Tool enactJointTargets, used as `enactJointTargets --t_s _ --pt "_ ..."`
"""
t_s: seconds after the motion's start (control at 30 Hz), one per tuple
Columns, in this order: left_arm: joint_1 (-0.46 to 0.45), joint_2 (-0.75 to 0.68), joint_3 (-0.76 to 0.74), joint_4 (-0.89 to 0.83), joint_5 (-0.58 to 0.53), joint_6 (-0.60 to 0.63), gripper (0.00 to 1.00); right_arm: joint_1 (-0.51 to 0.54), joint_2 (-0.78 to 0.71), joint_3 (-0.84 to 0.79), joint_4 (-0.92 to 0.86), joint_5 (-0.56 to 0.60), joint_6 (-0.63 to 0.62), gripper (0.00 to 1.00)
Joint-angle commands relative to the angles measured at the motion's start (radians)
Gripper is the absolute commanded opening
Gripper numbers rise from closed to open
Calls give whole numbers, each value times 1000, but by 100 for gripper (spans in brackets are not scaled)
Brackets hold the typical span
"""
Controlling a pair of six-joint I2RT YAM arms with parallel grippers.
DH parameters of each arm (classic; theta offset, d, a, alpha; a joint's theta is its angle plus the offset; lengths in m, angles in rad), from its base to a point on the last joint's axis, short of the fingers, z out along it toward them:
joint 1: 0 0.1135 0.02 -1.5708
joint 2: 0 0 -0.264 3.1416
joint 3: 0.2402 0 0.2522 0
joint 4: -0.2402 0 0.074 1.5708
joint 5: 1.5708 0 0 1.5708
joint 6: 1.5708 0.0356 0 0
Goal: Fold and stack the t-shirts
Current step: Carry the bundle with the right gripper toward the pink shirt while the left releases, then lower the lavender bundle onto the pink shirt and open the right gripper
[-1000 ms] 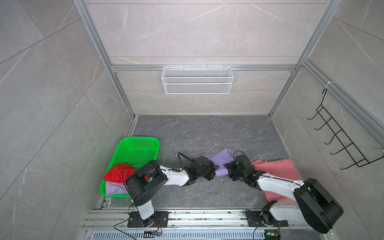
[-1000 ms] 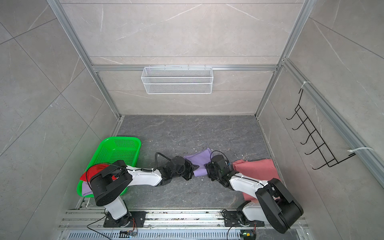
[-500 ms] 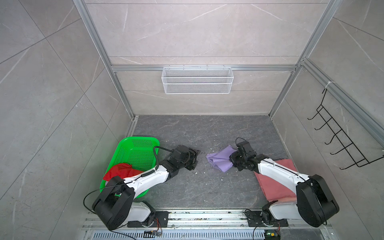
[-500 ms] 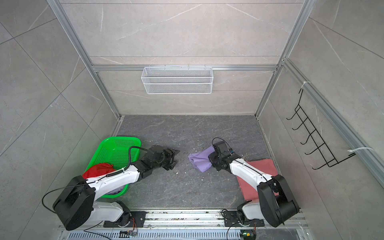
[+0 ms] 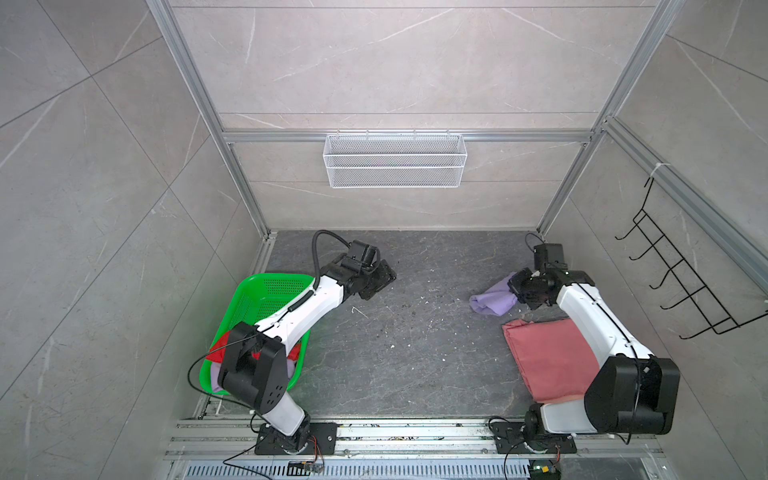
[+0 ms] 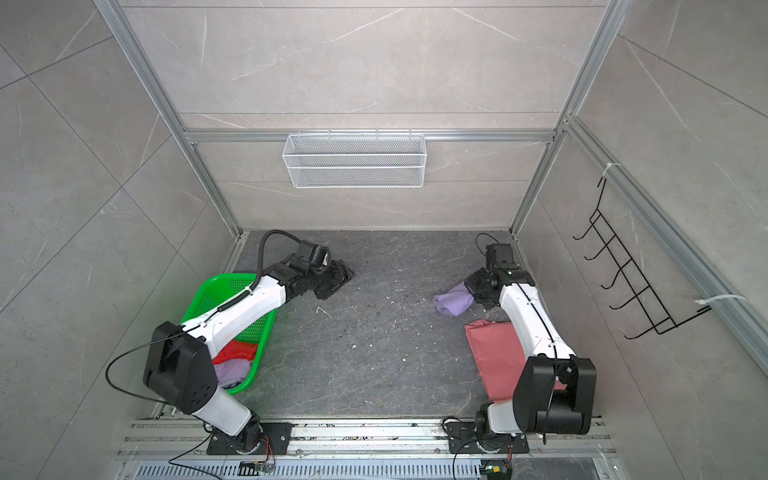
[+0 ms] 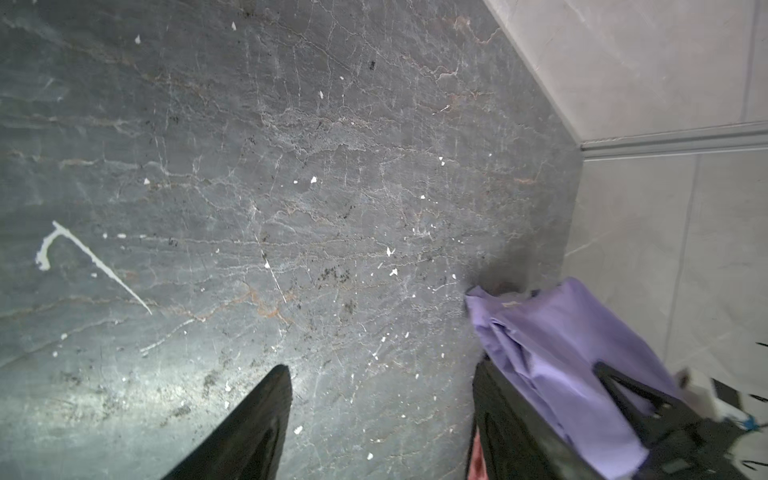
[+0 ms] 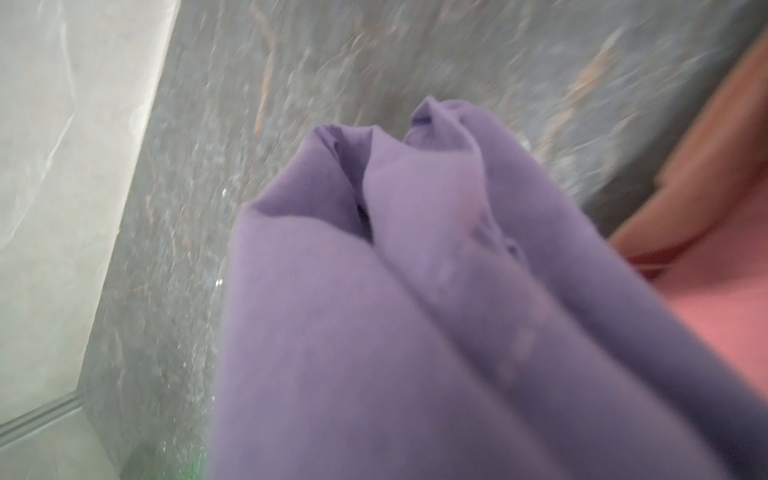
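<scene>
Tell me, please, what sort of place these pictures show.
Probably a robot test cell dressed as a laundry corner: tiled panels in an aluminium frame, a wire wall shelf and hook rack, plus a green basket holding t-shirts.

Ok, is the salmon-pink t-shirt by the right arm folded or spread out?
Folded. The salmon-pink cotton t-shirt lies flat as a compact rectangle with straight edges, no sleeves showing; the right arm hides one side.

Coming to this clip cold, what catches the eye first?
A bunched lavender t-shirt is clamped in the right gripper at the right, just behind the folded salmon-pink t-shirt. On the left, the green basket holds a red t-shirt; the left gripper is open and empty beyond it.
</scene>
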Motion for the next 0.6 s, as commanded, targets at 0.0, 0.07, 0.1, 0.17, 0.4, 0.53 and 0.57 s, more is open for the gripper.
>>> enactJointTargets --t_s 0.0,0.07,0.1,0.17,0.4,0.53,0.57 --pt "5 86 70 -69 17 119 72 -68 9 79 -154 -35 -148 0" --pt "9 127 100 -45 41 118 72 -132 -9 86 -177 -45 -193 0" --pt "13 149 114 -31 54 113 72 -169 -15 89 -181 -68 -220 0" --pt "20 184 131 -2 92 105 72 -236 -11 112 -215 -99 -276 0" --pt "31 258 156 61 176 66 72 -364 13 230 -359 -75 -436 0" --pt "31 263 149 85 187 46 72 -422 -2 252 -398 -105 -478 0" --pt "31 266 151 89 189 45 72 -429 -9 243 -399 -115 -482 0"
